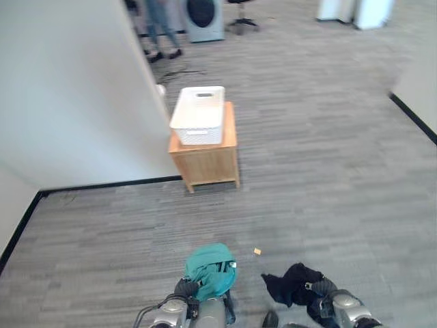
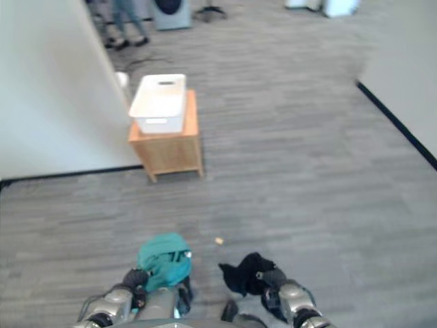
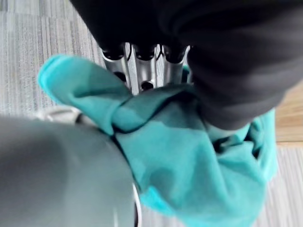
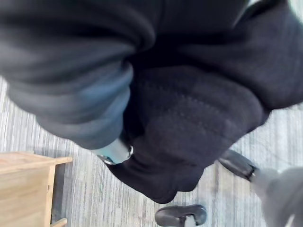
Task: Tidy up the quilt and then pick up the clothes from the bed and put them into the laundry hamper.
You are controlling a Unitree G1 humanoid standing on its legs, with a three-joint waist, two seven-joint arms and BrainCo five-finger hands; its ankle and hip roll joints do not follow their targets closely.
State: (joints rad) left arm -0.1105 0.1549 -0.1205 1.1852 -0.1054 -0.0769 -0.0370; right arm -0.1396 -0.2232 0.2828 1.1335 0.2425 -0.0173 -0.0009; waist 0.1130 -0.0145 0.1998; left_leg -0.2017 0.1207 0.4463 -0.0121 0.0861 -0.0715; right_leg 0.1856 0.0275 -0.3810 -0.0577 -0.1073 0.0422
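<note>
Teal garment is bunched in the left hand, fingers curled into the cloth. Black garment is balled in the right hand, fingers wrapped around it. White laundry hamper sits on a wooden cabinet well ahead across the grey floor.

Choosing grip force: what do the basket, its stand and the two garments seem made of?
Basket: probably white plastic, matt, with perforated walls and a cut handle slot. Stand: light wood or veneer, visible grain. Teal garment in left hand: thin, smooth, creased fabric. Black garment in right hand: thicker, fuzzy, possibly fleece.
</note>
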